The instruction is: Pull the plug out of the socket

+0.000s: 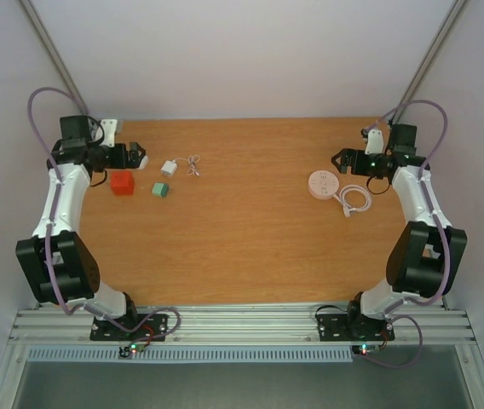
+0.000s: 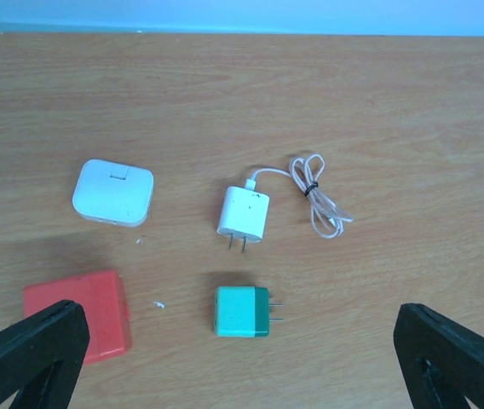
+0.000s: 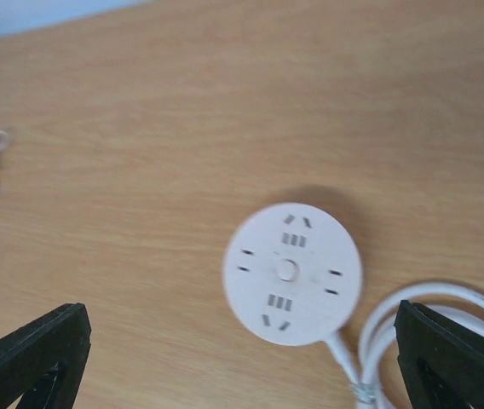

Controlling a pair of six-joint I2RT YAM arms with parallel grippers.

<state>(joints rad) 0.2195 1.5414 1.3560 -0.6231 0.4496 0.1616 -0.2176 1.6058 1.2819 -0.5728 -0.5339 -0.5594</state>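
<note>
The socket (image 1: 321, 184) is a round, flat, pinkish-white disc lying on the right of the table. It also shows in the right wrist view (image 3: 293, 273), where all its openings are bare. Its white cable (image 1: 354, 200) coils beside it. Four loose plugs lie at the left: a white charger (image 2: 244, 213) with a bundled cable (image 2: 314, 194), a white rectangular block, a green adapter (image 2: 242, 311) and a red cube (image 2: 80, 315). My left gripper (image 1: 137, 156) is open and empty above them, as the left wrist view (image 2: 242, 356) shows. My right gripper (image 1: 342, 159) is open and empty just behind the socket, also seen in the right wrist view (image 3: 242, 358).
The white rectangular block (image 2: 112, 193) lies left of the white charger; my left gripper hides it in the top view. The wooden table (image 1: 242, 247) ends at white walls behind and at both sides.
</note>
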